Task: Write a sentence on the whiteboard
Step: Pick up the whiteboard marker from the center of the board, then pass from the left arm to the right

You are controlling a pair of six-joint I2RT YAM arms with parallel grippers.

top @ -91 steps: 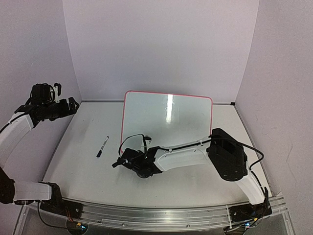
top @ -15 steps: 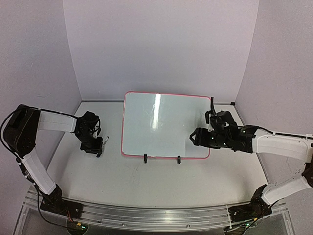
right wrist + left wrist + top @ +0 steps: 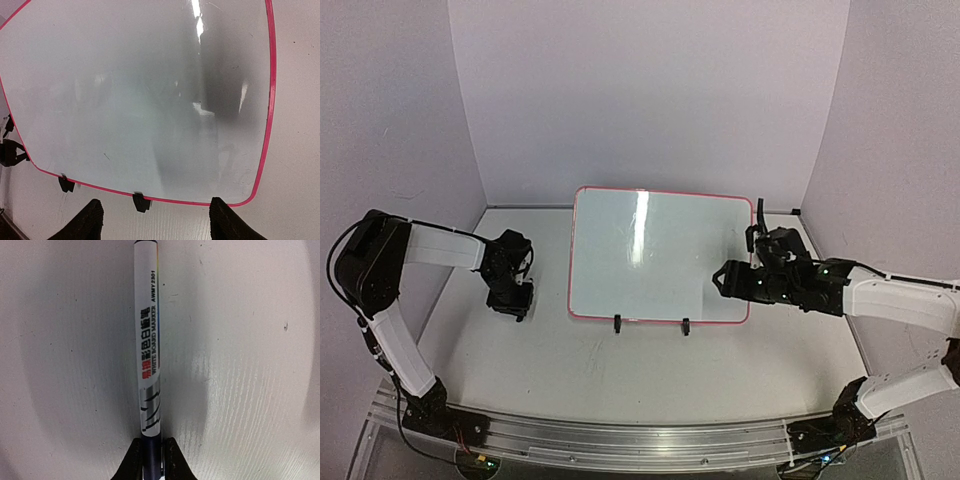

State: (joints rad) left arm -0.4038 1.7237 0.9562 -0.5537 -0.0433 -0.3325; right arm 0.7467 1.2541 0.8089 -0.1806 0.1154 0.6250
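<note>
The whiteboard [image 3: 660,255] lies on the table [image 3: 620,390], in the middle towards the back. It is a white rectangle with a thin red-pink rim and rounded corners. Its surface is blank, with a streak of glare. 2 small black clips [image 3: 617,323] sit on its near edge.

Bright overhead light; a glare streak runs toward 12 o'clock on the whiteboard [image 3: 660,255]. Wrist views bow at edges; the marker [image 3: 148,350] shows sharp.

Top camera overlooks the whole worktop [image 3: 620,370] from behind; left wrist looks down close on the marker [image 3: 148,340]; right wrist and top share the whiteboard [image 3: 140,100].
</note>
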